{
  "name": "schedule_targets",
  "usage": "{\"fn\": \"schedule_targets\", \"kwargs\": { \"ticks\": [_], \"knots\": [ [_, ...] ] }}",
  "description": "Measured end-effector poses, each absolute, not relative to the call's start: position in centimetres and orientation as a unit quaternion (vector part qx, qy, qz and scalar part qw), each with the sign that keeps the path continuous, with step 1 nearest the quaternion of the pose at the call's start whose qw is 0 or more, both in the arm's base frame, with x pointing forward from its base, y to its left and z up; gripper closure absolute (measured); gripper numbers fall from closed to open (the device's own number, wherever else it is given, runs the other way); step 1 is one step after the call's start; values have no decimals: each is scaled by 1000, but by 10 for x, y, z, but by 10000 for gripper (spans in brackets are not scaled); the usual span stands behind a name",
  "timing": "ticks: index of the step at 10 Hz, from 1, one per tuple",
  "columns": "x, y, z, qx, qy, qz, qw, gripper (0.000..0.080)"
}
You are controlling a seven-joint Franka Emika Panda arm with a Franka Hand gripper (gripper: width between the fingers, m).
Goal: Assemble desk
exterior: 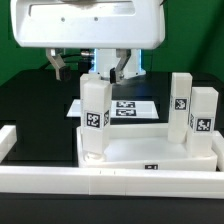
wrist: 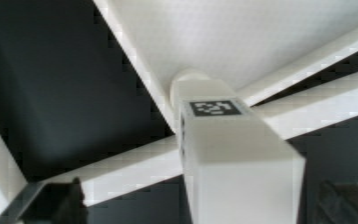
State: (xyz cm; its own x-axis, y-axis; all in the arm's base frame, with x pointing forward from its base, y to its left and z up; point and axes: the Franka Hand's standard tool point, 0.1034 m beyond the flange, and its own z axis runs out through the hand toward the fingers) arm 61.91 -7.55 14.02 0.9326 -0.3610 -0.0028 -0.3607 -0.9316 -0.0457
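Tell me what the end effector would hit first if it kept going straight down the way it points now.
Most likely the upright leg standing on the desk panel. The open end effector hangs right above it, fingers either side. Depth is unclear, so the leg top might pass between them.

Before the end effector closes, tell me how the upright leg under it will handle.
The leg looks like rigid white plastic, so probably stiff and light. Tall on a small base, it may tip if nudged sideways. Its smooth flat faces could slip between the open end effector fingers.
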Motion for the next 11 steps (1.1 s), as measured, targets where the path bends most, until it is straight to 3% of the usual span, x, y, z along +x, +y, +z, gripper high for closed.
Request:
{"fn": "schedule_targets", "kwargs": {
  "ticks": [4, 5, 6, 7, 11],
  "knots": [
    [618, -72, 130, -981, 193, 4, 18, 163],
    [618, -70, 129, -981, 192, 5, 18, 333],
    [618, -70, 129, -981, 192, 5, 19, 333],
    [618, -70, 129, -981, 192, 5, 19, 513],
    [618, -70, 129, -978, 205, 5, 19, 511]
  ]
}}
